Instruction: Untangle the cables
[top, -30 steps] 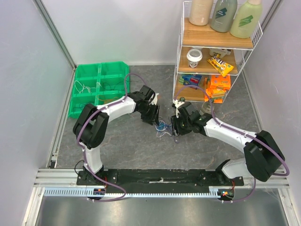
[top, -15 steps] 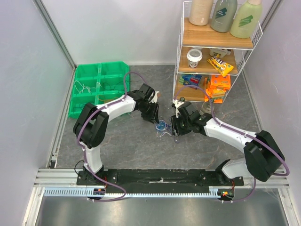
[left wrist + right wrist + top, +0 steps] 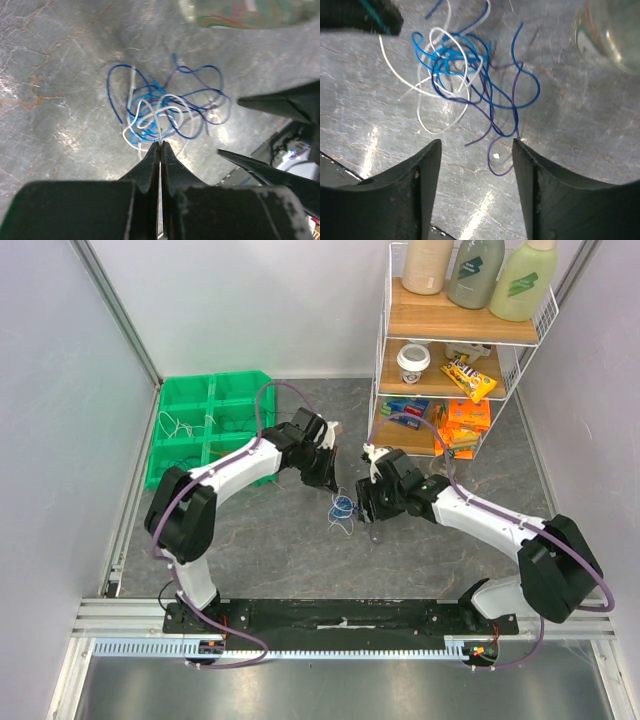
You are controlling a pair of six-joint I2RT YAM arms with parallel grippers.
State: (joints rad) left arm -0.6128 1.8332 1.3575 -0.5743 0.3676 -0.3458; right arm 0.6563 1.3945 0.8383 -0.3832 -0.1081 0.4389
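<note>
Grey marbled tabletop [image 3: 260, 540] inside a white-walled booth, with a green plastic divided bin [image 3: 210, 425] at the upper left and a white wire rack with wooden shelves [image 3: 455, 325] full of bottles and snack packs at the upper right. The small tangle of thin blue, white and purple cables [image 3: 343, 508] sits on the table pretty much dead centre of the top view, right between the two arms' tips. The left gripper [image 3: 160, 145] has its black fingers pressed flat together, tips at the near edge of the tangle where a white strand runs up to them. I honestly can't tell if it's pinching that strand or just touching it. The right gripper [image 3: 476, 144] is spread wide with nothing in it, a loose purple loop lying on the table in the gap between its fingers, the rest of the tangle toward the upper left of its view. A blurry clear glass object [image 3: 612, 35] shows at that view's upper right
</note>
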